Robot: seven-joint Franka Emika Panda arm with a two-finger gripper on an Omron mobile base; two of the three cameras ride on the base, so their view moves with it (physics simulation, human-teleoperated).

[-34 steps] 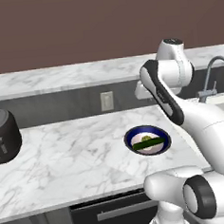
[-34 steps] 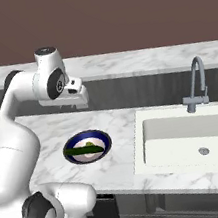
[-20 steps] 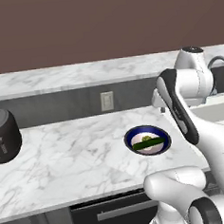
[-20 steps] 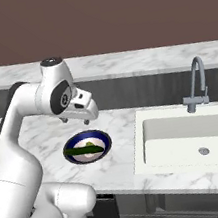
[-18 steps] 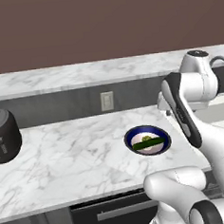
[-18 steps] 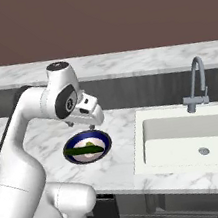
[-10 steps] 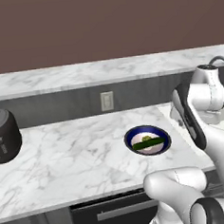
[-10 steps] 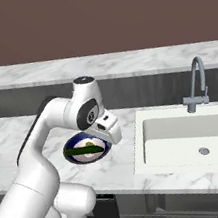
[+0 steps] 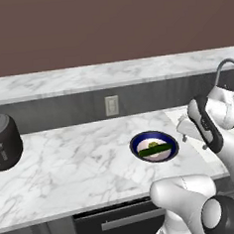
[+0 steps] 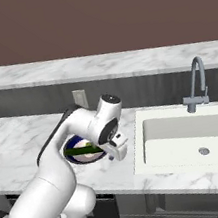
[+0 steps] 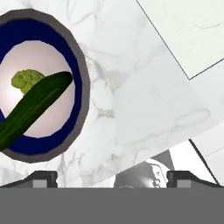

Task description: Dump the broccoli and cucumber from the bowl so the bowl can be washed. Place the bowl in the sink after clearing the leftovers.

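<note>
The bowl (image 9: 136, 143) has a dark blue rim and a white inside and stands on the marble counter left of the sink (image 10: 187, 140). In it the dark green cucumber (image 11: 30, 109) lies slantwise, its end over the small yellow-green broccoli (image 11: 22, 80). My gripper (image 11: 112, 178) hangs low over the bare counter between bowl and sink, just right of the bowl's rim (image 11: 83, 87). It is open with nothing between its fingertips (image 11: 41, 177). In the right base view my arm covers part of the bowl (image 10: 73, 155), and the gripper (image 10: 114, 156) is near the counter's front.
The grey gooseneck faucet (image 10: 198, 82) stands behind the basin. A dark toaster (image 9: 1, 143) sits at the counter's far left. A wall outlet (image 9: 111, 105) is on the backsplash behind the bowl. The counter's front edge lies close below the gripper.
The arm has swung from high behind the bowl forward, down and to the right. The hand is now low beside the bowl's right rim. Bowl and vegetables have not moved.
</note>
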